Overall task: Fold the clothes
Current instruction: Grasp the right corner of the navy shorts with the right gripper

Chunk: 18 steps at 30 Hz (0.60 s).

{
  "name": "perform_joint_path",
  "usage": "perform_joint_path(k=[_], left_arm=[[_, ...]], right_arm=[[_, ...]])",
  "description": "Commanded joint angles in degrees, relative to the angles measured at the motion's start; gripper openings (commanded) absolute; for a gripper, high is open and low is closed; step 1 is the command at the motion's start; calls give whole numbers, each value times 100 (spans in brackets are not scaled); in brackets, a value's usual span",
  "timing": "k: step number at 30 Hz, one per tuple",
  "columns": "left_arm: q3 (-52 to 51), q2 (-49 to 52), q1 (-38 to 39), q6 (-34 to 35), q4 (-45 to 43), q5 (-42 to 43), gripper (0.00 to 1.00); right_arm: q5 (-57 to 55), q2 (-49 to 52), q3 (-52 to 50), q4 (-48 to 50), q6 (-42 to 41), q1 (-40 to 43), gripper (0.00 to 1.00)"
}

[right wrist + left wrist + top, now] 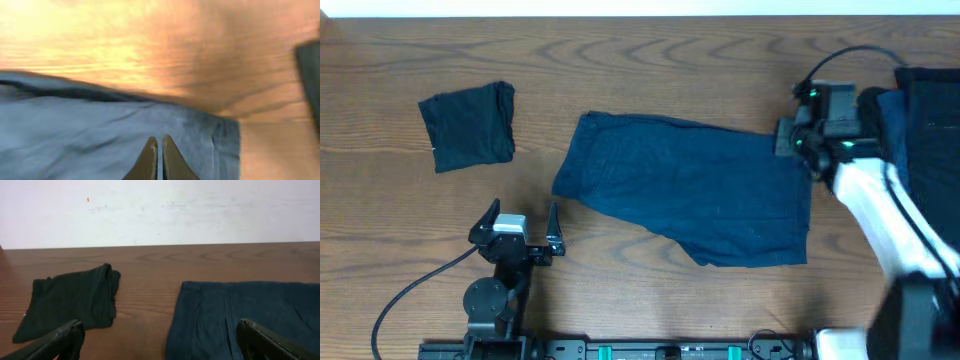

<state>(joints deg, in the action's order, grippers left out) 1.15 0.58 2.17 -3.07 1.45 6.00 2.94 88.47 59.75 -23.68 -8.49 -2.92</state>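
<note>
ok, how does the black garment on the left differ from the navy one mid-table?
The black garment is folded into a compact rectangle; the navy garment lies spread flat. The black garment is far smaller in footprint and darker than the navy garment. Both are plain cloth on the table.

**Dark blues on brown wood**

The surface point(650, 60) is reddish-brown wood with wavy, darker grain. The spread garment point(690, 190) in the middle is plain navy blue. The folded garment point(468, 125) at the far left is plain and almost black. A heap of cloth point(930, 130) at the right edge is dark navy. The left tool point(520, 212) is black with a silver-white block. The right tool point(788, 140) is black with green lights, on a white arm point(865, 200). The wall point(200, 210) is white with one tiny red speck.
</note>
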Motion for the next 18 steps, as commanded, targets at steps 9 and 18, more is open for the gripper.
perform_joint_path(k=[9,18], left_arm=[[-92,-35,26,-55,192,87,98],[-92,-35,26,-55,192,87,98]], right_arm=[[205,-313,-463,-1698,-372,-52,3],[216,402,-881,-1635,-452,-52,1]])
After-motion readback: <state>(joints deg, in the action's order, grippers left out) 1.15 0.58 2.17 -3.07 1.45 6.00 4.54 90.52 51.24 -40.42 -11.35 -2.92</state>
